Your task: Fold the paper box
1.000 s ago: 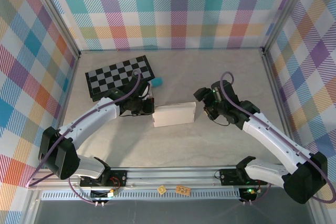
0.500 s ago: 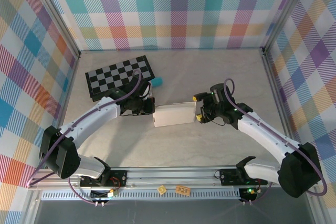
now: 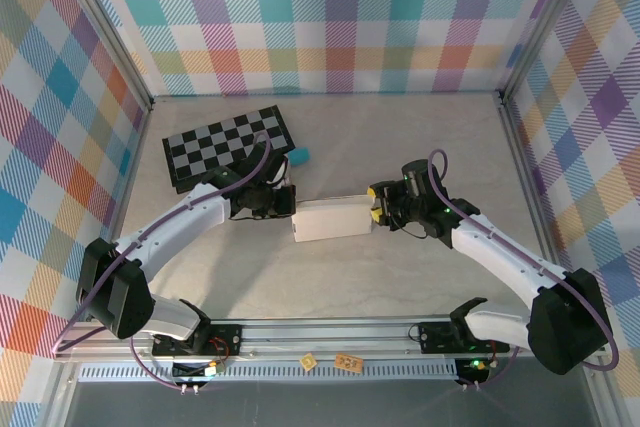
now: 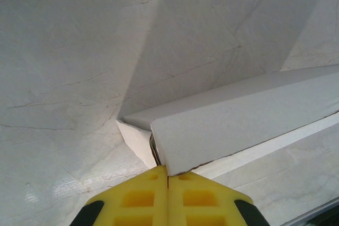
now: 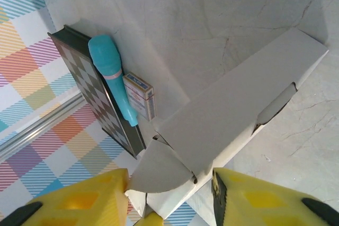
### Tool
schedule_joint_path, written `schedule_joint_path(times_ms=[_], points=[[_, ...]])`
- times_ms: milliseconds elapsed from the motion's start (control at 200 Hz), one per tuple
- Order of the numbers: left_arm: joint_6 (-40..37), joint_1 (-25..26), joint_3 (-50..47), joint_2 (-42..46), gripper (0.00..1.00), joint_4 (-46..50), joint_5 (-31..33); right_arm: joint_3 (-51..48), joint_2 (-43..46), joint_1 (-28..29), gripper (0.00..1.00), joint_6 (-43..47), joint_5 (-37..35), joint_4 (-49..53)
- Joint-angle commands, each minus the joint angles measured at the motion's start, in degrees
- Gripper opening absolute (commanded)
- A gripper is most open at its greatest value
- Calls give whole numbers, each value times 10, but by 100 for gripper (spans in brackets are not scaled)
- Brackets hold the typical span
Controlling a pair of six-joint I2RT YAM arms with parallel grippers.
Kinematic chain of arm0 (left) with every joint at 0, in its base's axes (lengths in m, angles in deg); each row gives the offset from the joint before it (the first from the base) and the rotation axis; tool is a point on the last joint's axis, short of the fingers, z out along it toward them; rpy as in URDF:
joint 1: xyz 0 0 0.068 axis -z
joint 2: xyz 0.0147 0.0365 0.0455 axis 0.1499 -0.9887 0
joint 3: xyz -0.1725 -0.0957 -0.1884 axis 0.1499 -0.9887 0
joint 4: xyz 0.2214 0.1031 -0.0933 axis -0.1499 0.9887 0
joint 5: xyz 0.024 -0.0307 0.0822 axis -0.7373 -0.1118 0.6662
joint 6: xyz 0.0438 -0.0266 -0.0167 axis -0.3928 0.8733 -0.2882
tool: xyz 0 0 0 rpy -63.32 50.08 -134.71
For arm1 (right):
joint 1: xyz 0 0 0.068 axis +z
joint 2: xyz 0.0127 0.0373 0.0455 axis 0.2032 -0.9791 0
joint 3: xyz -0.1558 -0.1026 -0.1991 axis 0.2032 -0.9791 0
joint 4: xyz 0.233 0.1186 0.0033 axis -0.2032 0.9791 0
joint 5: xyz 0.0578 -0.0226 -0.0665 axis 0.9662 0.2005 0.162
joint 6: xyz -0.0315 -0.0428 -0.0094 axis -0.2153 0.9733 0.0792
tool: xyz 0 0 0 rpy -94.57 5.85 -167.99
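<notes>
Closing in from 3 o'clock over the last second, the right pincer [image 3: 375, 209] has reached the right end of the paper box [image 3: 330, 219], which has hardly shifted. On the pale bench [image 3: 400, 137], the black-and-grey checkerboard [image 3: 228, 145] lies toward 10 o'clock. The white box sits closed and shallow near the middle, its long side running from 9 to 3 o'clock. In the top view the left pincer [image 3: 288, 205] is at the box's 9 o'clock end. The left wrist view shows its yellow pads [image 4: 143, 199] pressed together on the box's end corner. The right pincer stands about half open; its yellow fingers [image 5: 79, 197] sit to either side of the box's rounded end flap in the right wrist view. A teal microphone [image 3: 300, 156] lies along the checkerboard's 3 o'clock edge, at about 11 o'clock from the box. A small printed card [image 5: 140, 95] box rests just beside the microphone.
</notes>
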Motion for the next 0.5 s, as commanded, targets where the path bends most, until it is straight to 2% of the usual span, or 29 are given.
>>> schedule_joint_path(times_ms=[0, 395, 495], points=[[1, 9, -16, -26, 0, 64, 6, -13, -11, -4, 41, 19, -5, 27], [4, 10, -19, -26, 0, 62, 5, -43, -6, -4, 32, 53, 0, 56], [3, 10, -16, -27, 0, 65, 5, -49, -5, -4, 41, 52, 8, 57]])
